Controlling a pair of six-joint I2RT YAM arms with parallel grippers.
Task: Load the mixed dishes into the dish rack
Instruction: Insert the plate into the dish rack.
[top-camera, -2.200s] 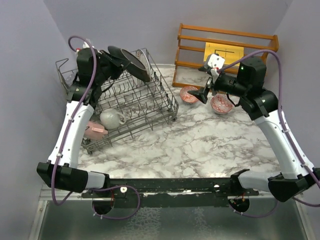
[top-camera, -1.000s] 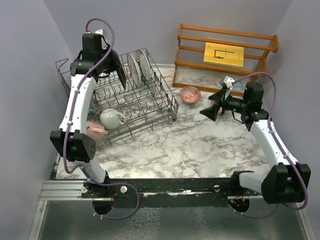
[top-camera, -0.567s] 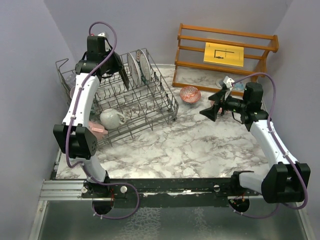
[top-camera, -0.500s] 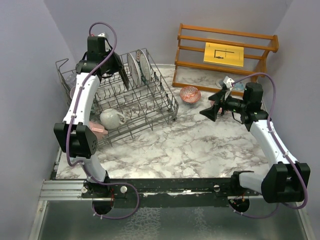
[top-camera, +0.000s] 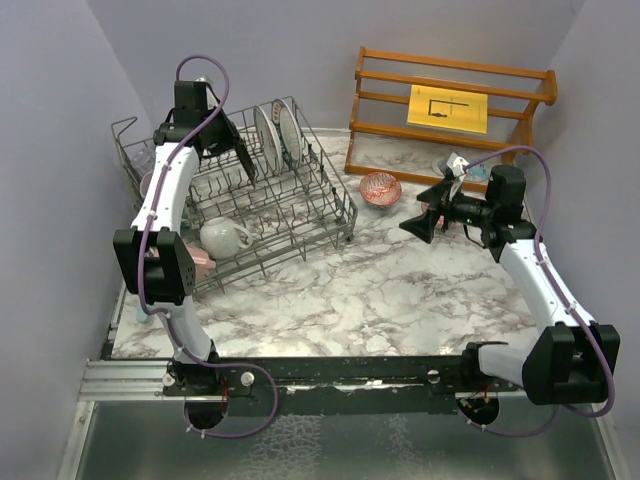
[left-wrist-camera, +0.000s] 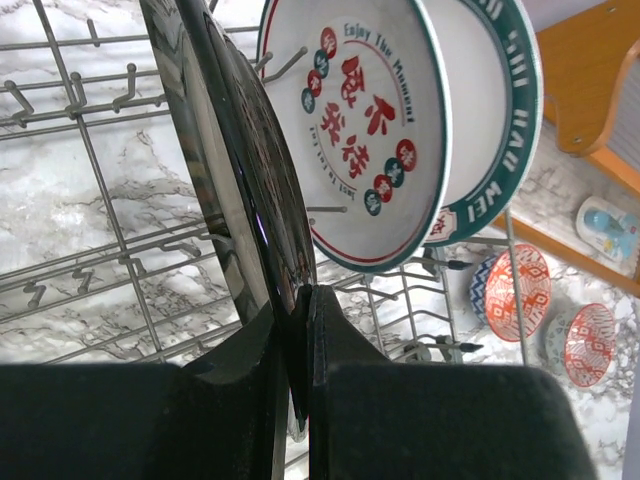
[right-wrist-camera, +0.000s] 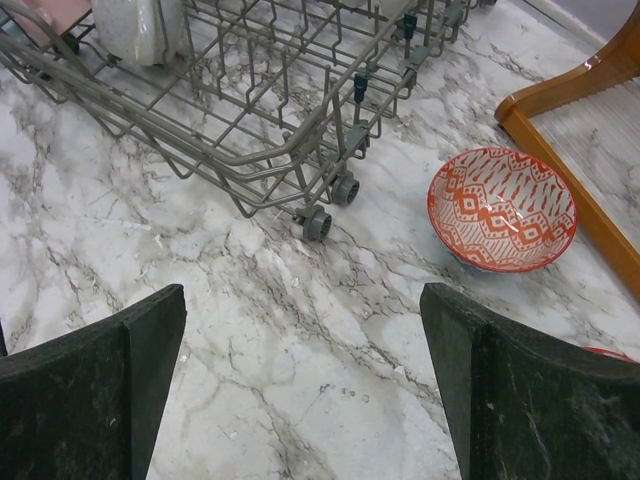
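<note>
Top view: the dish rack (top-camera: 290, 230) sits at the bench's (top-camera: 400, 290) far-left corner, the left end effector (top-camera: 243, 160) over it.

Left wrist: it is clenched on the dark-rimmed plate (left-wrist-camera: 220, 150), which stands upright among the tines beside the lettered plate (left-wrist-camera: 360, 130).

Right wrist: the right end effector (right-wrist-camera: 300, 330) is released, near a red-patterned bowl (right-wrist-camera: 502, 210).

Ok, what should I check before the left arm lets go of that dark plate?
1. Left end effector shut on dark plate's rim: ok.
2. Dark plate seated between dish rack tines: cannot tell.
3. Gap to the lettered plate beside it: ok.
4. Right end effector open, empty: ok.
5. Red bowl upright on the counter, clear of the rack: ok.
</note>
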